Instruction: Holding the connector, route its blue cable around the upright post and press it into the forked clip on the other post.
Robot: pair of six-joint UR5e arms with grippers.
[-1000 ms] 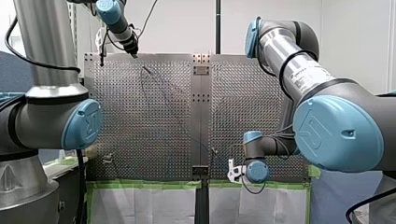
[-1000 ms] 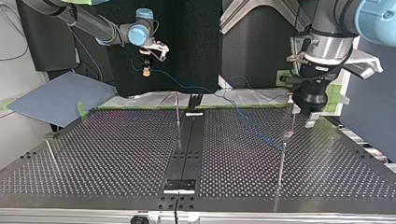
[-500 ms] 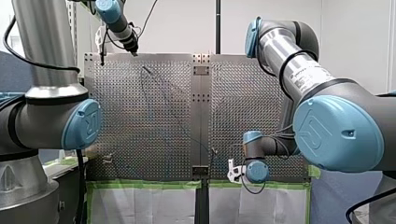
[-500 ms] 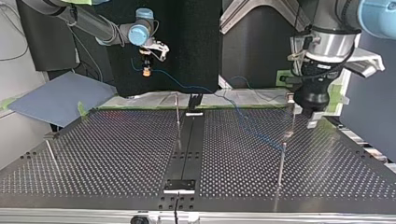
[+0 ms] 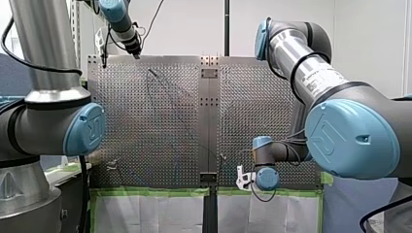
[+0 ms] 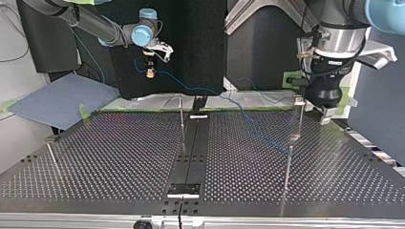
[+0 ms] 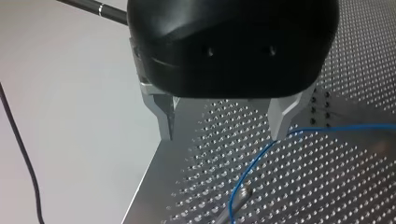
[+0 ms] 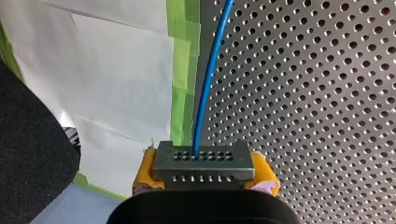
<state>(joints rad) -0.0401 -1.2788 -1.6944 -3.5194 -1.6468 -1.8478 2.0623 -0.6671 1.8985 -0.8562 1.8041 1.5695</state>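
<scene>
In the front view the left arm (image 5: 46,58) reaches to the far edge of the perforated table (image 5: 160,121). Its left gripper (image 5: 136,52) hangs above that edge. The right arm (image 5: 311,77) bends down to the near edge, where its wrist hides its own gripper, and the cable is too faint there to trace. In the top view the right gripper (image 6: 150,71) hangs in the air beyond the table, its yellow pads closed on the connector (image 6: 150,72). The blue cable (image 6: 200,89) leaves the connector and sags across toward the left gripper (image 6: 326,114). Short of that gripper it drops to the top of a thin post (image 6: 288,167). A block-topped post (image 6: 299,114) stands just beside the left gripper, between it and the table's middle. A centre post (image 6: 181,119) stands well apart from both grippers. In the left wrist view the metal fingers (image 7: 166,114) are spread apart with nothing between them. The cable passes just by the tip of one finger and curves away beneath the gripper to the top of the thin post. In the right wrist view the yellow pads (image 8: 144,175) are clamped on the grey connector. The cable runs straight ahead from its face, along the table's edge, beside green tape (image 8: 184,70) and white paper (image 8: 116,70).
</scene>
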